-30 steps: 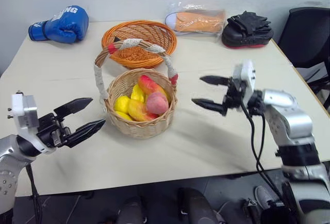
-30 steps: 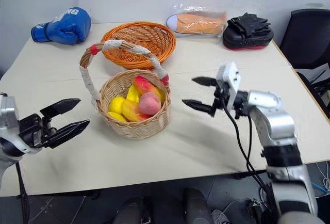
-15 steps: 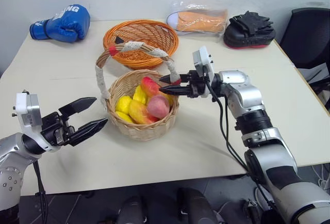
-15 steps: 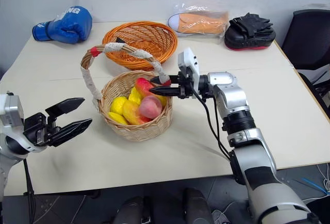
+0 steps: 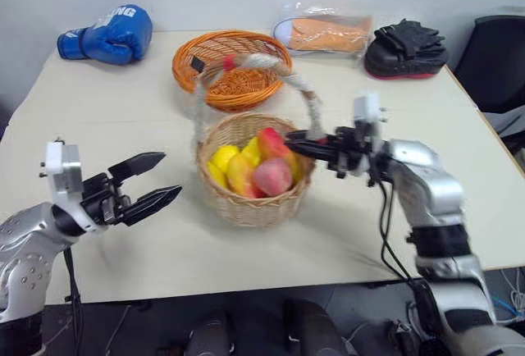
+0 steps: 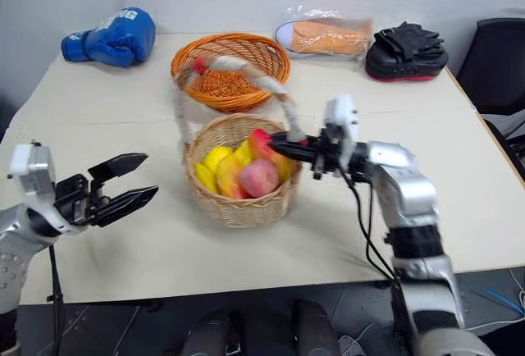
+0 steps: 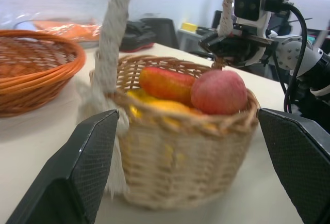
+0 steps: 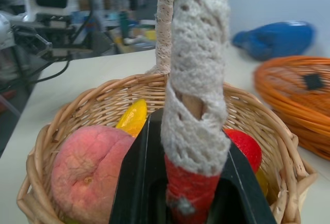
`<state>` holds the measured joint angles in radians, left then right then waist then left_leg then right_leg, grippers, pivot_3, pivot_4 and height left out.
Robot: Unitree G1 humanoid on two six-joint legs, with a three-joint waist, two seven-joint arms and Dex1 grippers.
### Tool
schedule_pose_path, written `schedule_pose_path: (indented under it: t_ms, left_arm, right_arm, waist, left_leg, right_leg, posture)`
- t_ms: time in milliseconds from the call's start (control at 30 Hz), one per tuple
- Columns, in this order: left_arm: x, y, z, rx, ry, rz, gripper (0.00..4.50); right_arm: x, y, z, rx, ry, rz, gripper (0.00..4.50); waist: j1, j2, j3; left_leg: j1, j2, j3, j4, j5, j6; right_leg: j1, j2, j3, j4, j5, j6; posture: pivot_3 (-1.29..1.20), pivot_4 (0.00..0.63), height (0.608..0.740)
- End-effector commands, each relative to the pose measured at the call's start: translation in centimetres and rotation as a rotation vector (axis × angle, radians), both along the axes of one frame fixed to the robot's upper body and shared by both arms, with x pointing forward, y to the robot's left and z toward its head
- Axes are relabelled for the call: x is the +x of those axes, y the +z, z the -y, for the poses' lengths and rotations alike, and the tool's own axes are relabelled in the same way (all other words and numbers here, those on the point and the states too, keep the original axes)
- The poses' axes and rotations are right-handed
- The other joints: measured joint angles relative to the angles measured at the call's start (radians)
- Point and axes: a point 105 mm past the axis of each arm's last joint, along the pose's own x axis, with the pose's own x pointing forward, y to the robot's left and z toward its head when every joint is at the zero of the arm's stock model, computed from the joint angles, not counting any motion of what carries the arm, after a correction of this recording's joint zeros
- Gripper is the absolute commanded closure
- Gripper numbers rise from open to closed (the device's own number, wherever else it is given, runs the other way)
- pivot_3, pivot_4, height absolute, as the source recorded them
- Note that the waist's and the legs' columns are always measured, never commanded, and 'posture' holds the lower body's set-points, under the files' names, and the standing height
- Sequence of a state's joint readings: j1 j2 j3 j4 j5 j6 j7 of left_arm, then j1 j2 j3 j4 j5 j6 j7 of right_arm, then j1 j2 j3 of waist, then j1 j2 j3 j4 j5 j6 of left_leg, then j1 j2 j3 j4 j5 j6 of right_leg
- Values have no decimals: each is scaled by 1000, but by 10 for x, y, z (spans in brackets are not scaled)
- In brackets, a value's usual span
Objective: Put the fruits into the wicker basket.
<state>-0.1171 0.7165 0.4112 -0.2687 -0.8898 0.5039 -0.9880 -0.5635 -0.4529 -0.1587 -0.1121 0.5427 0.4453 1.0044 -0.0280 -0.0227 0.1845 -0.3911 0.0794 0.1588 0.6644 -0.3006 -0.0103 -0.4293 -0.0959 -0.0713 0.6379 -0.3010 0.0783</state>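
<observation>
The wicker basket (image 5: 254,202) stands mid-table and holds the fruits: a pinkish peach (image 5: 273,177), a red-orange mango (image 5: 273,142) and yellow pieces (image 5: 221,159). My right gripper (image 5: 300,144) is shut on the red-wrapped right end of the basket's white handle (image 8: 196,79), just above the rim. In the right wrist view both fingers (image 8: 135,172) press against that end, with the peach (image 8: 85,167) beside them. My left gripper (image 5: 171,175) hangs open to the left of the basket, apart from it. In the left wrist view its fingers (image 7: 77,172) frame the basket (image 7: 180,157).
An orange handleless woven bowl (image 5: 232,67) sits right behind the basket. Along the table's far edge lie a blue boxing glove (image 5: 111,34), a bagged orange shoe (image 5: 328,32) and black pads (image 5: 408,48). A black chair (image 5: 502,52) stands off the right corner.
My right gripper swung in from the right to the handle's right end and shut on it. It then drew back, and the basket slid right with it. The left gripper stayed open.
</observation>
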Motion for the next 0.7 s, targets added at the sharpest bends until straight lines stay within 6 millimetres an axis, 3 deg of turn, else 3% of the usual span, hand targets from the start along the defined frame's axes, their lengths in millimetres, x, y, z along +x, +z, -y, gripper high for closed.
schedule_pose_path:
  t_ms: [33, 233, 367, 467, 633, 700]
  left_arm:
    - [5, 3, 14, 1, -80, 14, 0]
    - [16, 3, 28, 12, -181, 9, 0]
    - [26, 3, 35, 12, -214, 15, 0]
    - [32, 3, 43, 22, -254, 20, 0]
    - [36, 4, 44, 9, -258, 28, 0]
    - [36, -2, 37, 13, -218, 15, 0]
  right_arm:
    - [-4, 37, 66, 90, -319, 133, 4328]
    - [11, 23, 131, 51, -659, 128, 4328]
    - [36, 8, 150, 69, -814, 85, 4328]
    - [51, -6, 154, 123, -834, 5, 4328]
    - [48, -5, 146, 111, -767, 64, 2668]
    - [37, -2, 147, 65, -738, 100, 1966]
  waist:
    - [3, 0, 0]
    - [-9, 0, 0]
    - [-17, 1, 0]
    - [-26, 1, 0]
    - [-24, 1, 0]
    - [-24, 1, 0]
  left_leg:
    - [0, -3, 0, 0, 0, 0]
    - [2, -5, 1, -1, 1, 0]
    - [3, -4, 3, -1, 2, 0]
    - [3, -4, 5, -1, 2, 0]
    - [3, -4, 6, -1, 3, 0]
    - [2, -4, 5, -1, 3, 0]
  right_leg:
    - [0, 0, 0, 0, 0, 1]
    - [1, 2, 1, 0, 1, 1]
    - [0, 3, 4, 2, 1, 1]
    - [0, 3, 4, 2, 1, 1]
    - [0, 3, 5, 2, 0, 2]
    - [0, 3, 5, 1, 0, 2]
  posture:
    - [0, 150, 740]
    - [0, 150, 740]
    - [0, 150, 740]
    - [0, 150, 740]
    - [0, 150, 740]
    - [0, 150, 740]
